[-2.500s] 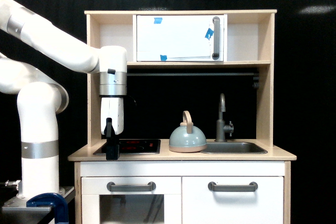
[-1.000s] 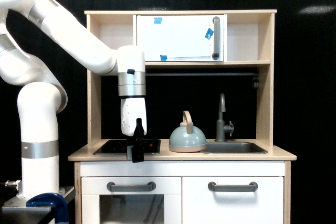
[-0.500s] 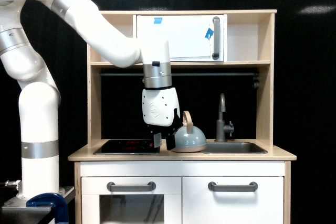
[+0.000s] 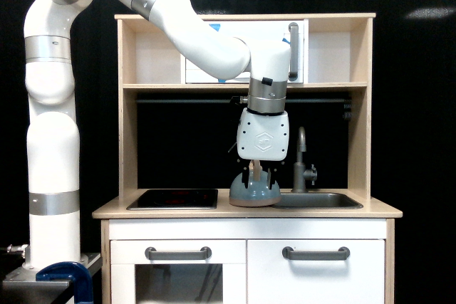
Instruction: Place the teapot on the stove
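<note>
Grasp step: gripper [image 4: 261, 171] sits over teapot [image 4: 254, 190], fingers straddling the handle; still open. Teapot on counter between stove [image 4: 173, 198] and sink. Next: clamp, lift, carry left.

Light wood counter [image 4: 335, 211] carries the black stove [image 4: 173, 198] at left, the teapot [image 4: 254, 191] mid-counter just right of it, sink basin [image 4: 318, 201] at right.
</note>
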Robot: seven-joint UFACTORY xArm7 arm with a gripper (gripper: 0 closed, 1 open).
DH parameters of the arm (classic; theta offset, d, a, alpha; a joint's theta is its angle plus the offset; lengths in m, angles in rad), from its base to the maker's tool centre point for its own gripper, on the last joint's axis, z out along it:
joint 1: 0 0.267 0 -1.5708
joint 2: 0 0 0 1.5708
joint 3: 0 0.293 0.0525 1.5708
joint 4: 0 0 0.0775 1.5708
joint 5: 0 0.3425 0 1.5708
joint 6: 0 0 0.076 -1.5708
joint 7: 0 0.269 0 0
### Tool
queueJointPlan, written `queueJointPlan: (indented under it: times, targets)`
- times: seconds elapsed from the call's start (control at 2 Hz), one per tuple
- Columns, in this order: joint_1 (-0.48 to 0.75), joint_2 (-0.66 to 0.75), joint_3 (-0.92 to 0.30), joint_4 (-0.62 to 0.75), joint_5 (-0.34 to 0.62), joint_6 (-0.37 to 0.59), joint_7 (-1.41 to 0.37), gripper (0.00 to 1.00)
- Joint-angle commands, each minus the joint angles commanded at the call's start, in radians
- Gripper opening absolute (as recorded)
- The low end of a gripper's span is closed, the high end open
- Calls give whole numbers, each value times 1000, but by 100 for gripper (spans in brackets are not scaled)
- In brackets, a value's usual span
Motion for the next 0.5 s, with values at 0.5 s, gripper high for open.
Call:
queueJointPlan:
  times: [0.5]
  targets:
    - [-8, -39, 13, -46, 103, -33, 20, 100]
